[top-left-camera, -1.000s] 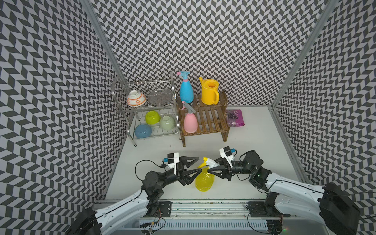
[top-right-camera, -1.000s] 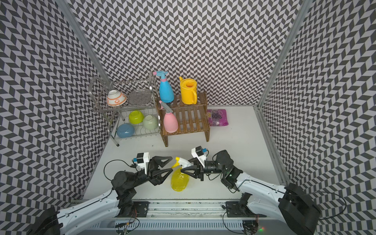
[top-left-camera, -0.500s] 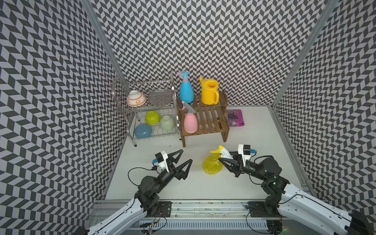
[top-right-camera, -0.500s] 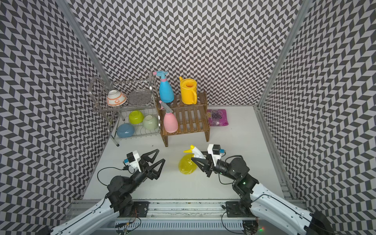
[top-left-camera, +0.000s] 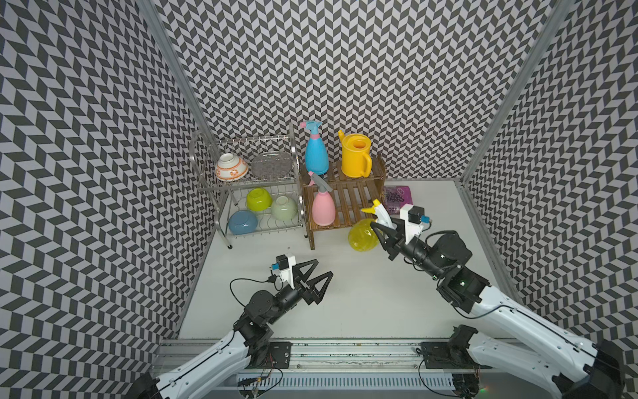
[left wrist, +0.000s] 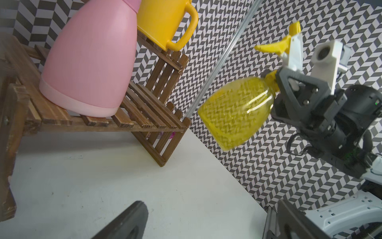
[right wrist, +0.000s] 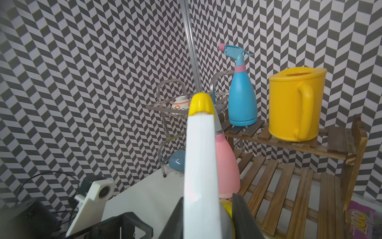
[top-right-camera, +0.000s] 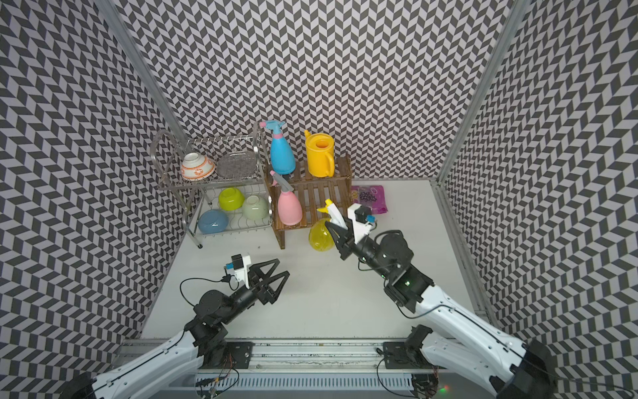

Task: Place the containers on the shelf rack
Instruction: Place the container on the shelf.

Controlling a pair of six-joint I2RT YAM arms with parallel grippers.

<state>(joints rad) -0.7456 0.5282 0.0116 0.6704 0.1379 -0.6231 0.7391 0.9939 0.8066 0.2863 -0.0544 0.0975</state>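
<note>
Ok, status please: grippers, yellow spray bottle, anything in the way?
Left gripper open, empty. Right gripper shut on yellow spray bottle, lifted, tilted, near shelf rack. Lower tier free beside pink bottle.

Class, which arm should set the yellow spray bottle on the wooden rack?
Right. The right end effector grips the yellow spray bottle beside the wooden rack; the left end effector hangs open, empty.

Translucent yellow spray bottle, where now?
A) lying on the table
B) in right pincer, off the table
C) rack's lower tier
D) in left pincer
B: the right pincer grips the yellow spray bottle by its neck, and the left wrist view shows it clear of the table.
</note>
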